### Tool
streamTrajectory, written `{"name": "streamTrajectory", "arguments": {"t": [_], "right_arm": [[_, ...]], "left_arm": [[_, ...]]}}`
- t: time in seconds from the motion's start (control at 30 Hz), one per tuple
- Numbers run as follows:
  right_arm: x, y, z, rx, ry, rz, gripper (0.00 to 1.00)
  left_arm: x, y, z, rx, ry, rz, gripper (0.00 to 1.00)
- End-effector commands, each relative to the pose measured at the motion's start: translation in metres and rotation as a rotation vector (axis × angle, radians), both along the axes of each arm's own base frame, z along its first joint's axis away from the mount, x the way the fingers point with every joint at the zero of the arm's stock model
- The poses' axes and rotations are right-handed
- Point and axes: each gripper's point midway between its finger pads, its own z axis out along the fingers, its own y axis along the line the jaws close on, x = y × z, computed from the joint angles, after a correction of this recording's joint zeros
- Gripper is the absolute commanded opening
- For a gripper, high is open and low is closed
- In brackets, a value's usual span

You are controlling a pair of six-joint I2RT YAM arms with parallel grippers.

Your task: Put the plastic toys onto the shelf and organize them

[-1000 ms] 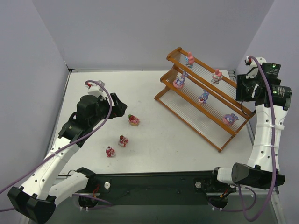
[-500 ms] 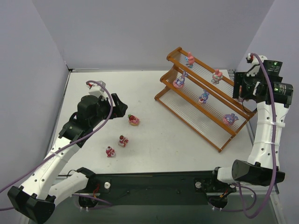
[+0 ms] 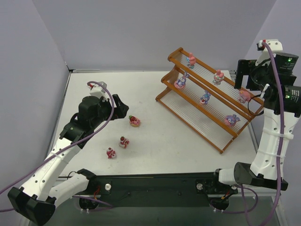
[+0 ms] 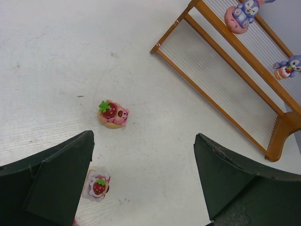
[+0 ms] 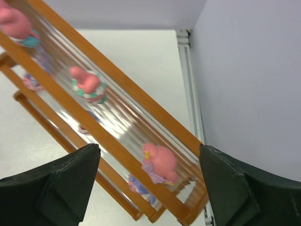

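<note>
The right gripper [image 5: 148, 153] hangs over the right end of the orange-brown wooden shelf [image 3: 188, 124], which has three steps. Its two black fingers [image 5: 51, 188] are spread wide apart. A tiny pink plastic toy on a pale purple base [image 5: 160, 162] sits on the top step between them, and neither finger touches it. The left gripper [image 4: 143, 183] is out over the white table [image 3: 141, 89]. Its jaws are spread wide too, and it holds nothing. A little pink bear toy with a strawberry on its head [image 4: 113, 114] lies on the table just ahead of it. A small strawberry toy [image 4: 96, 186] lies close by one finger, and a third red and pink toy [image 3: 111, 153] lies nearer the arm bases. The shelf is long and sits on a slant, running from the far middle of the table down to the near right. Its steps climb toward the back right corner. Two more pink toys [image 3: 191, 60] [image 3: 218, 76] sit on the top step, spaced out in a row. Three blue-purple bunny toys [image 3: 180, 82] [image 3: 205, 97] [image 3: 232, 120] sit along the middle step. The lowest step shows only its thin pale rods. The shelf's right end is close to the table edge and the grey wall [image 5: 254, 70]. There is wide open table between the shelf and the three loose toys.
</note>
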Motion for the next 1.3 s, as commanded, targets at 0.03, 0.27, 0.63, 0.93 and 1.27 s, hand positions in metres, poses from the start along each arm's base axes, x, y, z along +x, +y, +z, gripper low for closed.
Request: {"name": "streamTrajectory", "arguments": {"t": [0.03,0.27,0.63,0.93,1.27], "right_arm": [[-0.012,0.075,0.058,0.031,-0.206,0.236,0.87],[-0.041,0.224,0.055,0.063,-0.283,0.701,0.84],[-0.128,0.416,-0.112,0.065,0.045,1.359,0.76],[-0.111,0.502,-0.228,0.028,0.22,1.406,0.66],[-0.089,0.544,-0.301,0.048,0.324,1.463,0.57]], "left_arm": [[0.005,-0.002,0.025,-0.043,-0.051,0.013,0.97],[0.007,0.014,0.017,-0.053,-0.013,0.089,0.97],[0.005,0.112,0.066,0.186,-0.056,0.417,0.97],[-0.011,0.132,0.133,0.211,-0.226,0.457,0.97],[-0.014,0.121,0.149,0.217,-0.263,0.383,0.97]]}}
